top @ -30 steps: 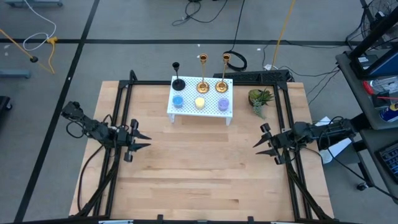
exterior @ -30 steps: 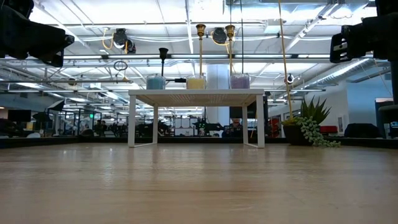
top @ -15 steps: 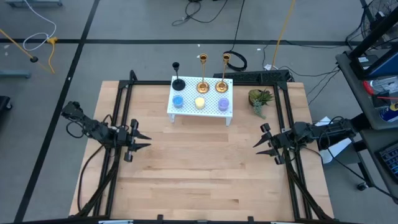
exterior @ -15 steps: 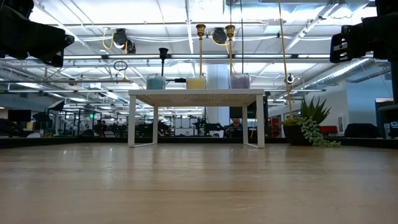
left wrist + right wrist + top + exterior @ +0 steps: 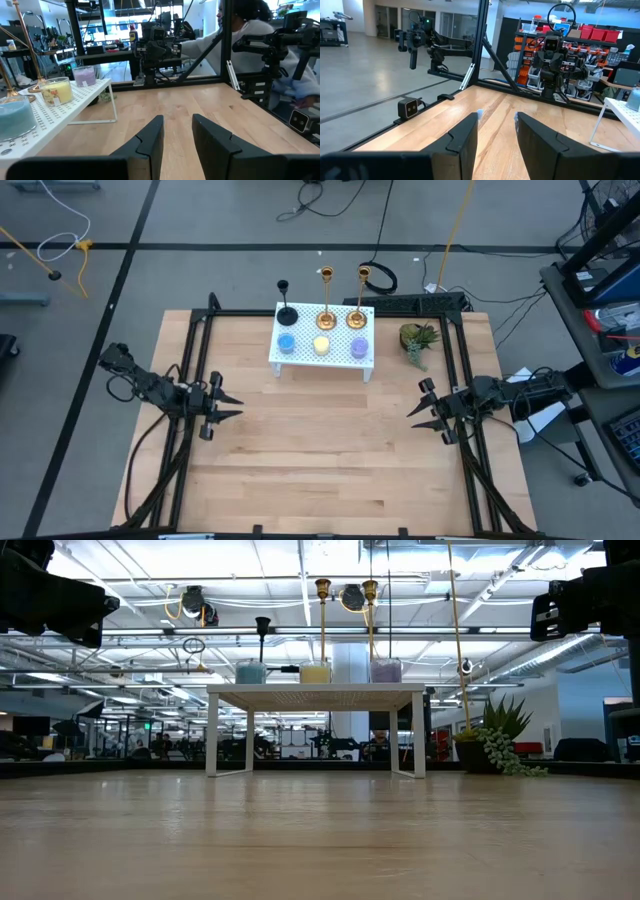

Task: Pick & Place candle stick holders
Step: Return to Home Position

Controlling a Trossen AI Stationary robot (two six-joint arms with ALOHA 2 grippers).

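Three candle stick holders stand by their round bases along the far side of a white perforated rack (image 5: pixel 322 352) at the table's far middle: a black one (image 5: pixel 287 313) on the left and two gold ones (image 5: pixel 326 317) (image 5: pixel 357 317). In the low view their stems rise above the rack: black (image 5: pixel 263 640), gold (image 5: pixel 322 620) and gold (image 5: pixel 370 620). My left gripper (image 5: pixel 232 406) is open and empty at the table's left side. My right gripper (image 5: pixel 415 412) is open and empty at the right side. Both point toward the table's middle.
Blue (image 5: pixel 286 343), yellow (image 5: pixel 321 345) and purple (image 5: pixel 359 346) candles sit on the rack's near row. A small potted plant (image 5: pixel 418 340) stands right of the rack. A black frame (image 5: pixel 200 360) runs along the table's sides. A person (image 5: pixel 250 35) sits beyond the table's right side.
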